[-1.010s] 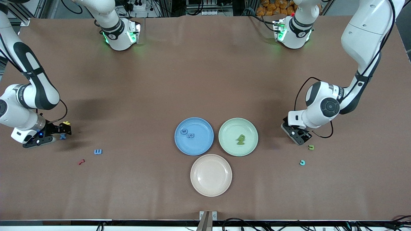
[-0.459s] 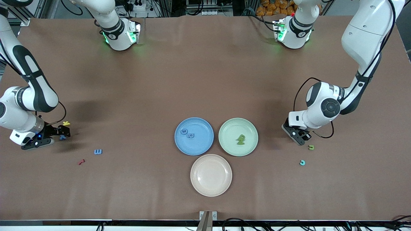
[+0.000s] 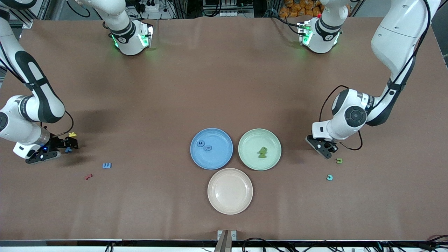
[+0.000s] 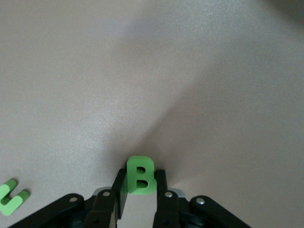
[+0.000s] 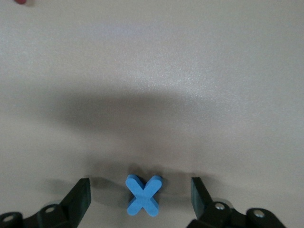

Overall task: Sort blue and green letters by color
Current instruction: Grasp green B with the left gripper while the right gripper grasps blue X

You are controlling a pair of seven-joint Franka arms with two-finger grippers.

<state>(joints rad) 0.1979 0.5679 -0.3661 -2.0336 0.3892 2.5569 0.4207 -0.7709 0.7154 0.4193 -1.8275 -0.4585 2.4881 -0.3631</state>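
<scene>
Toward the left arm's end of the tabletop [image 3: 224,87], we see the left end effector [image 4: 141,190] clamped on a green letter B [image 4: 139,175], close to a loose green letter [image 3: 338,160] and a teal letter [image 3: 329,177]. At the right arm's end, the right end effector [image 5: 140,197] stands spread around a blue letter X [image 5: 143,194], without touching it. Two blue letters [image 3: 204,145] lie in the blue plate [image 3: 218,159], and one green letter [image 3: 262,152] lies in the green plate [image 3: 250,141].
</scene>
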